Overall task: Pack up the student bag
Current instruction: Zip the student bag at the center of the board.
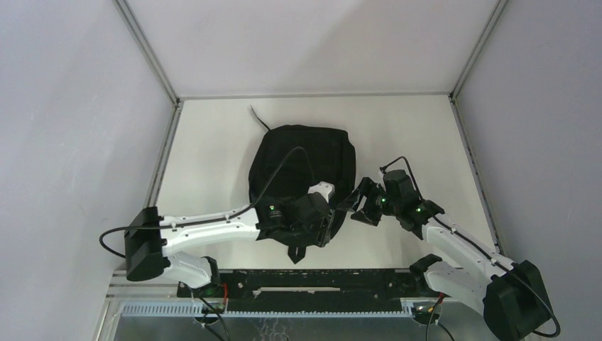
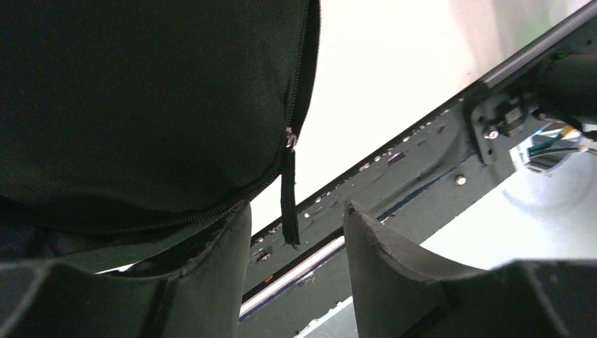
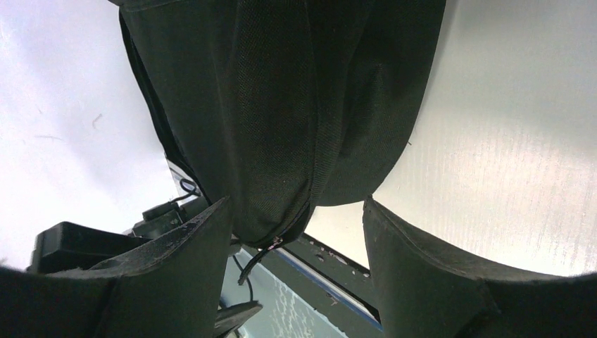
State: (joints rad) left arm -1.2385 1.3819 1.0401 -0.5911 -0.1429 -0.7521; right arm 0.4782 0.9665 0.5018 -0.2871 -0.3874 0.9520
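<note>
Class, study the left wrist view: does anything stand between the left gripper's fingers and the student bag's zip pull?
Nothing visible does. The zip pull hangs from the student bag in the open gap of the left gripper, touching neither finger.

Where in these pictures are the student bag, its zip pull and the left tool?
student bag (image 1: pixel 328 153): top external view, upper fabric panel.
zip pull (image 2: pixel 288 184): left wrist view, hanging strap.
left tool (image 2: pixel 295 210): left wrist view, midway between fingertips.
</note>
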